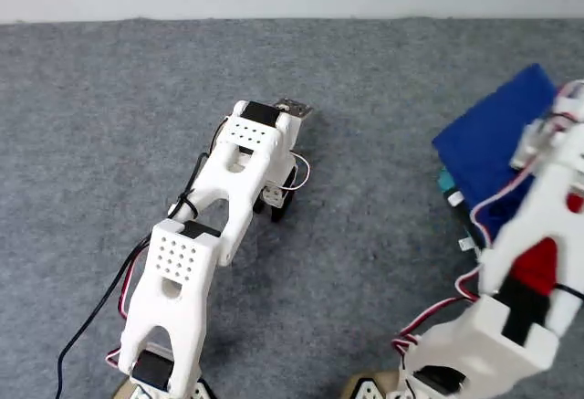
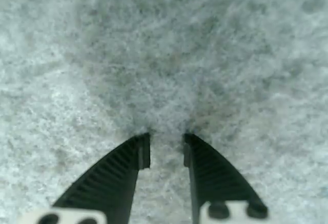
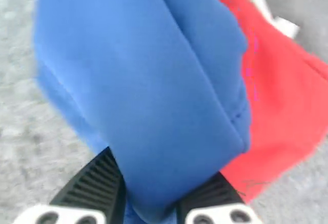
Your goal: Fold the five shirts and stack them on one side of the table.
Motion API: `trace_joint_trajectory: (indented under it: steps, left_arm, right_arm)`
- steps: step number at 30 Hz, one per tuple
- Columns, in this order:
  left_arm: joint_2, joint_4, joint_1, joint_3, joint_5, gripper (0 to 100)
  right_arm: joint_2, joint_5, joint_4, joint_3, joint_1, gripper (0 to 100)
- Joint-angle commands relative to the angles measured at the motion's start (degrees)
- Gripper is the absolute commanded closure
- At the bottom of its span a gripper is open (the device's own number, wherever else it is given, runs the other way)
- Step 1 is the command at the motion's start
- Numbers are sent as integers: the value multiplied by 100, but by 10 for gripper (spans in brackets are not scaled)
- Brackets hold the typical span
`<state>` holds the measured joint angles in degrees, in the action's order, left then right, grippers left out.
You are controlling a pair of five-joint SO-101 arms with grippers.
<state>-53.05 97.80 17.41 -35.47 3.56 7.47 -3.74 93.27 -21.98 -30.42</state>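
- The blue shirt [image 1: 493,148] lies folded at the far right of the tabletop [image 1: 365,70]. It sits on top of other cloth, and a teal edge [image 1: 444,182] peeks out at its left side.
- In the right wrist view, the right hand [image 3: 163,175] is clamped on a thick fold of the blue shirt [image 3: 154,80], with cloth filling the gap between its two fingers. The ridge of that fold runs straight out from the grip.
- The red shirt [image 3: 277,111] lies just beside the blue one, partly under it.
- The left hand [image 2: 166,149] hangs low over bare grey felt near the middle of the tabletop. Its fingers are slightly parted and hold nothing.
- The pile is well to the right of the left hand, so the right arm is much the nearer and already holds the cloth.
- Seen from above, the blue shirt's long axis slants from near-left to far-right. Any squaring of the stack probably depends on the right hand's pull along that line.
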Motion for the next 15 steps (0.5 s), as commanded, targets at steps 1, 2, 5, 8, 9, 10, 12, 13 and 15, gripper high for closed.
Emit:
trace_joint_trajectory:
  steps: [1,2,5,8,9,10,12,13,15]
  left_arm:
    - [-176,-114,-237,48,53,899]
    - [-176,-114,-237,48,53,899]
    - [-176,-114,-237,48,53,899]
    - [-176,-114,-237,48,53,899]
    - [-176,-114,-237,48,53,899]
    - [-176,-114,-237,48,53,899]
    - [-176,-114,-237,48,53,899]
    - [-176,-114,-237,48,53,899]
    - [-176,-114,-237,48,53,899]
  right_arm:
    - [-321,-255,66,-246,-409,989]
    - [-330,-308,66,-246,-444,989]
    - [-374,-492,22,-246,-391,989]
    - [-374,-651,75,-246,163,989]
    - [-356,-651,84,-246,435,989]
    - [-338,-659,101,-246,716,989]
    - [-330,-677,119,-246,1349,989]
    - [-330,-677,119,-246,1666,989]
    - [-382,-668,75,-308,2167,989]
